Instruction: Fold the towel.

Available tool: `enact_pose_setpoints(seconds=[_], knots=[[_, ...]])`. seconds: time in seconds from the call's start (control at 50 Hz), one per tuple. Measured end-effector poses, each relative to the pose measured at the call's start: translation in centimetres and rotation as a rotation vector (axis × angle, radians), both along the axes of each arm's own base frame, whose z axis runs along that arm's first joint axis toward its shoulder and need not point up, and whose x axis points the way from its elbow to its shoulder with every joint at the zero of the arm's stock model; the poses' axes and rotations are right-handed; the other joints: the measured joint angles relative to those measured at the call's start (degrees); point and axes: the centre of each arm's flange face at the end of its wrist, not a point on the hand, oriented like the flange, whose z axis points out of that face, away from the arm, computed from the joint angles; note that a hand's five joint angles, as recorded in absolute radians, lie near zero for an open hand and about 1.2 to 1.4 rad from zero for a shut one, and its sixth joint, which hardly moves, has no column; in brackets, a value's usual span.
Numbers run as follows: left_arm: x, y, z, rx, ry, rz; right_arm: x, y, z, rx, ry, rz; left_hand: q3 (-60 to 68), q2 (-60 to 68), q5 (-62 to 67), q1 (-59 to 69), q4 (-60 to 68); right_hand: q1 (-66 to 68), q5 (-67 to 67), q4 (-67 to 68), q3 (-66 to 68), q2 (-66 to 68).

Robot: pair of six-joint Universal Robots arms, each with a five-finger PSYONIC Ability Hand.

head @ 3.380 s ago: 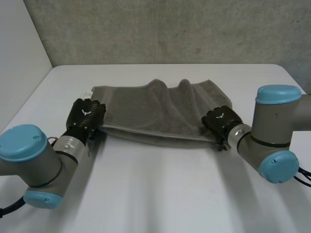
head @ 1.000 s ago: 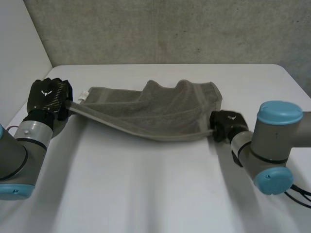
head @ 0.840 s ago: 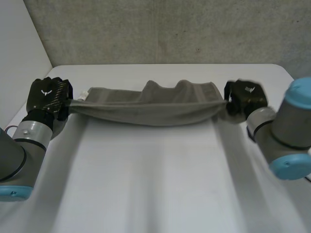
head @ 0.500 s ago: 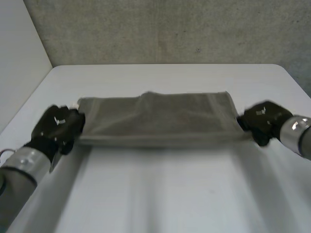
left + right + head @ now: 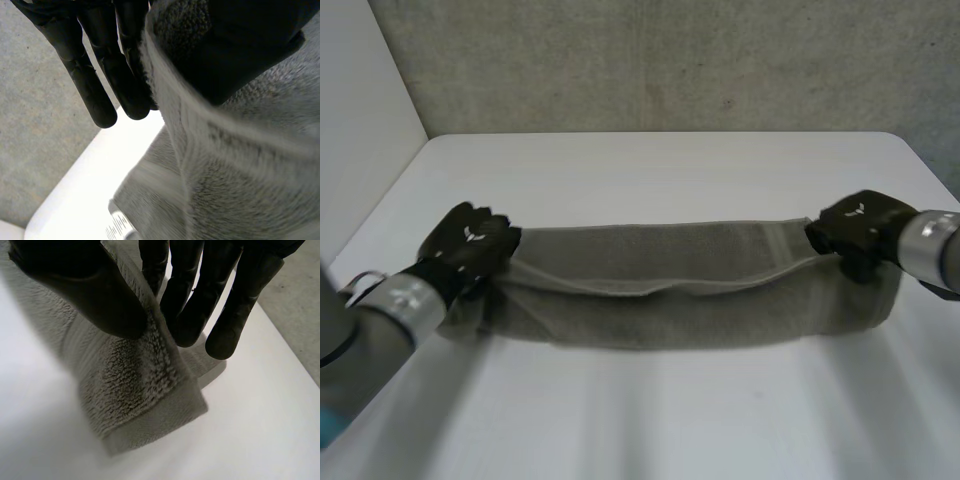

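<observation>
The towel [image 5: 690,295] stretches as a long grey band from one hand to the other above the white table [image 5: 650,170] in the head view, doubled lengthways, with the edge of its upper layer sagging in the middle. The left hand [image 5: 470,245] holds one end and the right hand [image 5: 855,225] holds the other. In the left wrist view, the left hand [image 5: 100,75] has its fingers straight and close together on one side of the towel [image 5: 240,170]. Its thumb [image 5: 240,45] presses the hemmed edge from the other side, so the cloth is pinched between them. Past the fingertips a white printed label [image 5: 120,225] sits at the towel's edge, over the table [image 5: 95,175]. In the right wrist view, the right hand [image 5: 190,290] likewise pinches a corner of the towel [image 5: 140,385], thumb [image 5: 85,285] on the near face and straight fingers behind. The hemmed corner reaches past the fingertips toward the table [image 5: 250,430]; whether it touches cannot be told.
</observation>
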Motion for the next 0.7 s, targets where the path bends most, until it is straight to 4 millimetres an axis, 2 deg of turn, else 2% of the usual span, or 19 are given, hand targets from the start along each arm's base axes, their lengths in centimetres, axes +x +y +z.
enact_pose_setpoints(seconds=[0.1,0.18,0.26,0.42,0.44,0.46,0.48,0.54,0.6,0.7], knots=[[-1.9,-4.8,-2.1,-0.042,0.005,0.003,2.2,-3.6,-1.7,-0.068,-0.035,-0.052,0.0,0.0,0.0,0.0,0.0,0.1,0.0,0.0,0.0,0.0],[-2.8,-7.8,-3.4,-0.060,0.016,0.010,3.4,-5.9,-2.5,-0.142,-0.083,-0.086,0.0,0.0,0.0,0.0,0.0,0.1,0.0,0.0,0.0,0.0],[-3.4,-10.1,-4.1,-0.082,0.029,0.011,4.3,-7.9,-2.7,-0.216,-0.139,-0.109,0.0,0.0,0.0,0.0,0.0,0.1,0.0,0.0,0.0,0.0],[-4.0,-13.1,-4.9,-0.157,0.050,0.008,5.6,-10.6,-3.7,-0.319,-0.188,-0.150,0.0,0.0,0.0,0.0,0.0,0.1,0.0,0.0,0.0,0.0],[-4.1,-13.5,-5.1,-0.169,0.052,0.008,5.8,-11.0,-4.1,-0.327,-0.186,-0.157,-5.4,-5.3,-3.7,-5.0,-5.4,-5.1,-4.7,-4.3,-5.2,-5.2],[-4.2,-13.8,-5.3,-0.178,0.054,0.009,5.9,-11.2,-4.5,-0.330,-0.183,-0.164,-15.3,-15.4,-14.9,-14.5,-15.5,-16.6,-16.3,-15.5,-15.6,-15.9],[-4.2,-14.0,-5.4,-0.182,0.054,0.009,6.0,-11.4,-4.8,-0.332,-0.179,-0.170,-19.8,-21.4,-19.6,-20.4,-20.0,-24.0,-25.0,-23.9,-23.9,-24.5],[-4.3,-14.5,-5.8,-0.192,0.054,0.011,6.5,-11.8,-5.9,-0.330,-0.162,-0.190,-48.6,-48.8,-47.3,-48.0,-48.8,-53.3,-54.9,-52.7,-53.1,-54.4],[-4.3,-14.5,-6.1,-0.189,0.052,0.009,6.7,-11.8,-6.5,-0.322,-0.151,-0.204,-55.4,-55.6,-54.3,-54.9,-55.4,-62.3,-63.9,-61.5,-62.3,-62.5],[-4.2,-13.9,-6.0,-0.178,0.050,0.004,6.7,-11.1,-6.0,-0.315,-0.147,-0.212,-59.2,-59.2,-57.3,-58.4,-59.3,-63.4,-63.9,-61.5,-62.5,-62.5]])
